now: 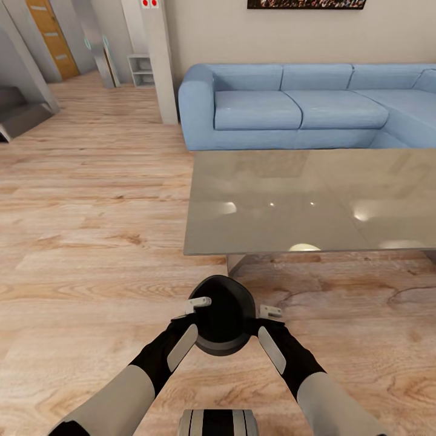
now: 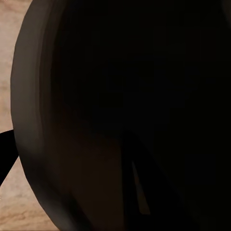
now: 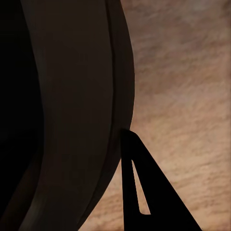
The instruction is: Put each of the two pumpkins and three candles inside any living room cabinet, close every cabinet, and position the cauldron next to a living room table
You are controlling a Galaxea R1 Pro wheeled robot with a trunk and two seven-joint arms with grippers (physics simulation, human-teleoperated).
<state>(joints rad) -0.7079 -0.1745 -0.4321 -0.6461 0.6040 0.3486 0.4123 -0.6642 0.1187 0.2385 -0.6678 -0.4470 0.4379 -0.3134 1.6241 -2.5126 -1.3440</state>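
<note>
The black round cauldron (image 1: pixel 221 321) sits between my two arms, low over the wooden floor, just short of the near edge of the glass-topped table (image 1: pixel 303 200). My left gripper (image 1: pixel 198 304) grips its rim on one side and my right gripper (image 1: pixel 269 312) grips the opposite side. In the left wrist view the cauldron's dark wall (image 2: pixel 120 96) is very close, with one finger (image 2: pixel 134 187) against it. From the right wrist camera, a finger (image 3: pixel 137 187) lies on the outside of the cauldron's wall (image 3: pixel 72 120). Pumpkins, candles and the cabinet are out of view.
A blue corner sofa (image 1: pixel 290 109) stands behind the table. Open wooden floor (image 1: pixel 91 230) stretches to the left, toward a pillar (image 1: pixel 158 60) and a hallway with an orange door (image 1: pixel 51 36). The table's leg (image 1: pixel 237 264) stands just ahead of the cauldron.
</note>
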